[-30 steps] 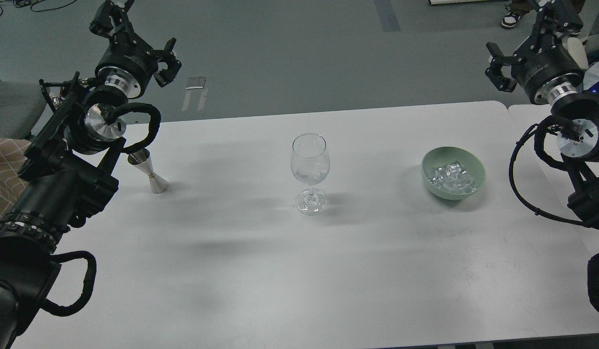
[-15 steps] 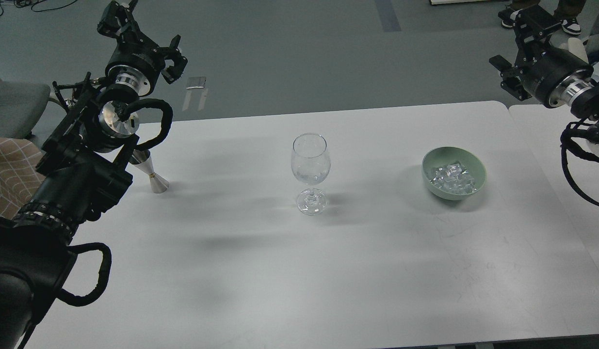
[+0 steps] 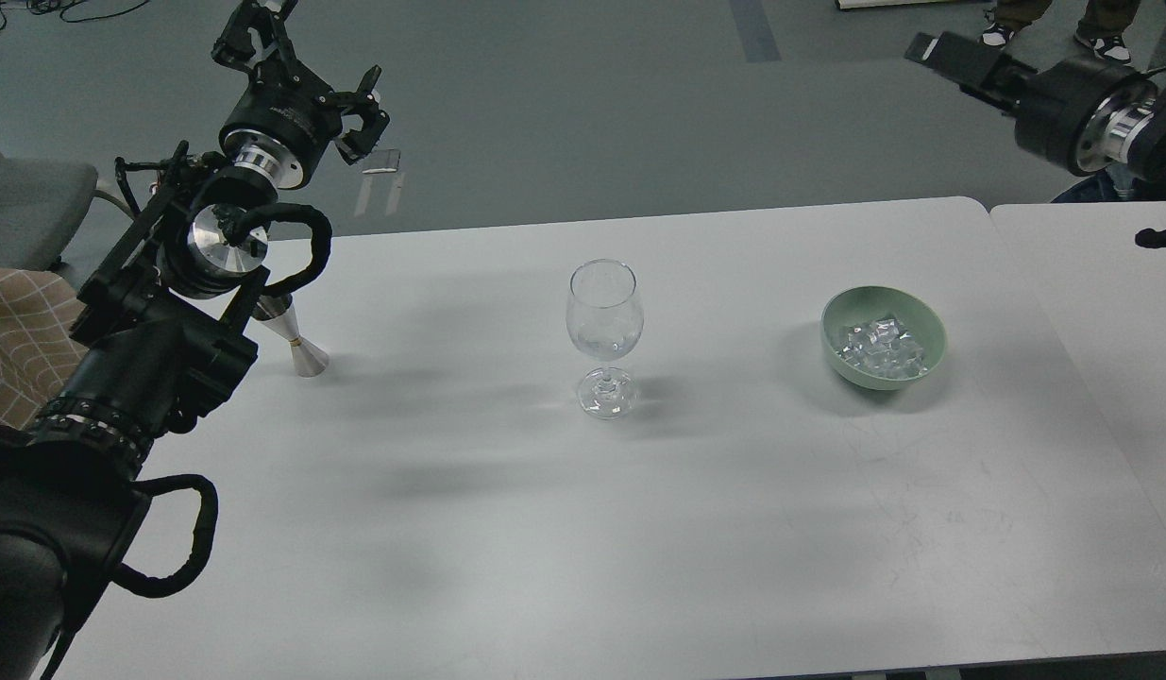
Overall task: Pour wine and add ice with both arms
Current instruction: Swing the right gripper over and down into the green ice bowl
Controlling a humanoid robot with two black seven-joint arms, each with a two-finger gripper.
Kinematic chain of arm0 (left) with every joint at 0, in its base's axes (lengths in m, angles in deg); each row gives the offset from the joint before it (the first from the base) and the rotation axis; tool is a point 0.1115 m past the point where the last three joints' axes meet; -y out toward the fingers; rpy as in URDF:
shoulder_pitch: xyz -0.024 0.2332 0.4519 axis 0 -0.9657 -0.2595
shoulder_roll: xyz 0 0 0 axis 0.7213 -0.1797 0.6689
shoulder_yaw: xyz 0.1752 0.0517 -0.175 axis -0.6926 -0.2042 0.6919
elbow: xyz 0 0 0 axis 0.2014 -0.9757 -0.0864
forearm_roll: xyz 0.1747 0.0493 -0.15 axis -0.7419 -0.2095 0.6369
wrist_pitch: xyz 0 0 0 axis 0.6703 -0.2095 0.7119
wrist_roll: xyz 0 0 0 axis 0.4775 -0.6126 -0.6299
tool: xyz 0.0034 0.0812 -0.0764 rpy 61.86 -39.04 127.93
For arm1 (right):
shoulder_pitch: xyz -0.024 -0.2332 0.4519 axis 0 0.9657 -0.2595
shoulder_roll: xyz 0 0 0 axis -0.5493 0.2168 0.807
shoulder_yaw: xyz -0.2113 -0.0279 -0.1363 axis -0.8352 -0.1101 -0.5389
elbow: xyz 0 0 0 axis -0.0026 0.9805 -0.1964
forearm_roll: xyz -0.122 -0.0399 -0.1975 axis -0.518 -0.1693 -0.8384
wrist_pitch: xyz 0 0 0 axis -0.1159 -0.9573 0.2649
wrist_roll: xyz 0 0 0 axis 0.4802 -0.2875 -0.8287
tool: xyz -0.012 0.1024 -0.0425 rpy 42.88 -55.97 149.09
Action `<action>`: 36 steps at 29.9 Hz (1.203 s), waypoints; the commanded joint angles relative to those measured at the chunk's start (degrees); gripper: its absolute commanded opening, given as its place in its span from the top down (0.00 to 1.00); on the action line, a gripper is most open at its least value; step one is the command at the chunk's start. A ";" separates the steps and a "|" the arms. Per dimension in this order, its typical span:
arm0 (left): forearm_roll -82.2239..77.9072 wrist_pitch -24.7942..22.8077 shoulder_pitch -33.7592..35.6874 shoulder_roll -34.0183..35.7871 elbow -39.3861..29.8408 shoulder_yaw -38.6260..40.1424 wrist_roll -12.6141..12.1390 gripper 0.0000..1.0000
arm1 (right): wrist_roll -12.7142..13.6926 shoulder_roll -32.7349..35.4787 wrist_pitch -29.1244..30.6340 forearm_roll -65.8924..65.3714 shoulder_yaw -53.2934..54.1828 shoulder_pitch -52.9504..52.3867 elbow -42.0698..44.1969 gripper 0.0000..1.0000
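A clear stemmed wine glass (image 3: pixel 603 321) stands upright mid-table and looks empty. A pale green bowl (image 3: pixel 930 326) to its right holds several ice cubes (image 3: pixel 878 345). A silver jigger (image 3: pixel 297 348) stands at the left, its top partly hidden behind my left arm. My left gripper (image 3: pixel 309 66) is raised beyond the table's far left edge, above and behind the jigger, with its fingers spread and empty. My right gripper (image 3: pixel 951 57) is high at the far right, well above and behind the bowl. It points left and is seen side-on, so its fingers cannot be told apart.
The white table (image 3: pixel 583 529) meets a second white table (image 3: pixel 1102 312) on the right. A grey chair (image 3: pixel 25 203) stands at the far left. A small metal piece (image 3: pixel 382 162) lies on the grey floor beyond the table.
My right arm has lifted and swung up toward the top right, its gripper turning to point left. My left gripper has shifted slightly right. The glass, bowl and jigger have not moved.
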 commanded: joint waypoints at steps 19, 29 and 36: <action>1.61 0.99 -0.32 -1.35 -0.47 0.03 1.35 0.02 | -0.13 6.64 -0.70 -9.42 -18.16 4.31 -5.82 0.11; 1.70 0.82 -1.29 -1.35 -0.64 0.03 2.05 0.02 | 0.04 5.76 -3.60 -9.94 -18.25 8.71 -5.21 0.17; 1.61 0.38 -2.08 -1.70 -0.64 0.03 2.14 0.02 | 0.48 3.12 -4.39 -10.03 -18.51 9.24 -4.86 0.22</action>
